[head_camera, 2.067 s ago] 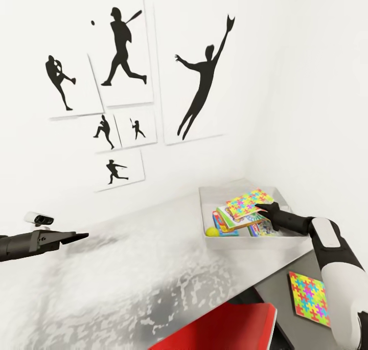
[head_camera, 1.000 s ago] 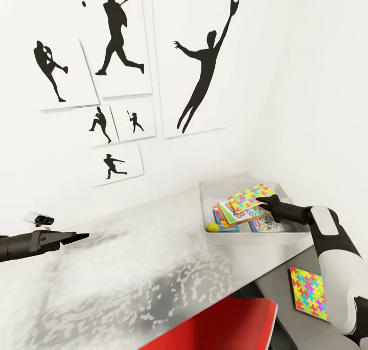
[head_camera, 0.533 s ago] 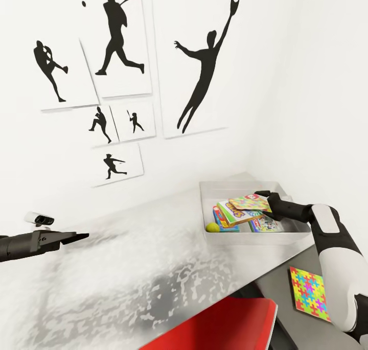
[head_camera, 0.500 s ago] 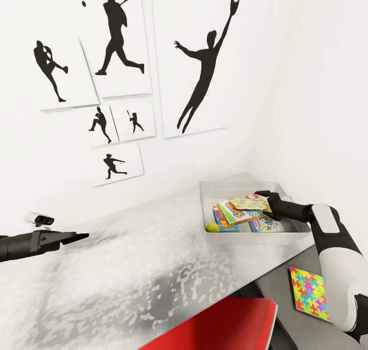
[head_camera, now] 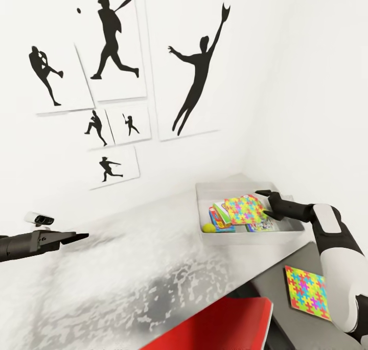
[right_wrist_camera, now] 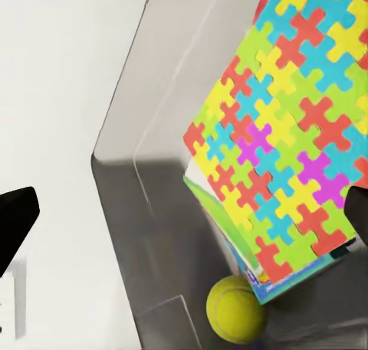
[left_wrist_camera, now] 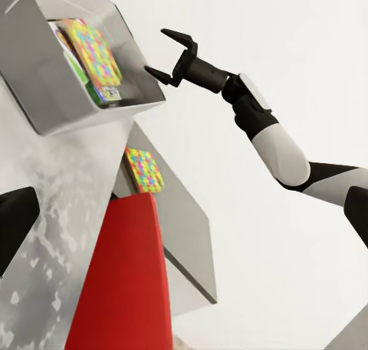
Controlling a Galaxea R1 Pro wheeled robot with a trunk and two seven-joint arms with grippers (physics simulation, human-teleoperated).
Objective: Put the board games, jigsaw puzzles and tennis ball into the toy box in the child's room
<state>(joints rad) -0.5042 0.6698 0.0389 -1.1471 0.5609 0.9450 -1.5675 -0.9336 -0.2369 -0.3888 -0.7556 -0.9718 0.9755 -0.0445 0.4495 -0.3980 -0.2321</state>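
Puzzle (head_camera: 244, 209) just dropped into toy box (head_camera: 225, 234); right gripper (head_camera: 266, 203) jaws wide, empty. Second puzzle (head_camera: 306, 292) waits on desk (head_camera: 128, 268). Left gripper (head_camera: 71, 236) jaws unclear.

White right arm (head_camera: 335, 237) with black joints, black right gripper (head_camera: 266, 203) with thin pointy fingers, black left gripper (head_camera: 71, 236), small white camera on top

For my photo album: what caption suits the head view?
Open right gripper beside a jigsaw puzzle lying in the toy box.
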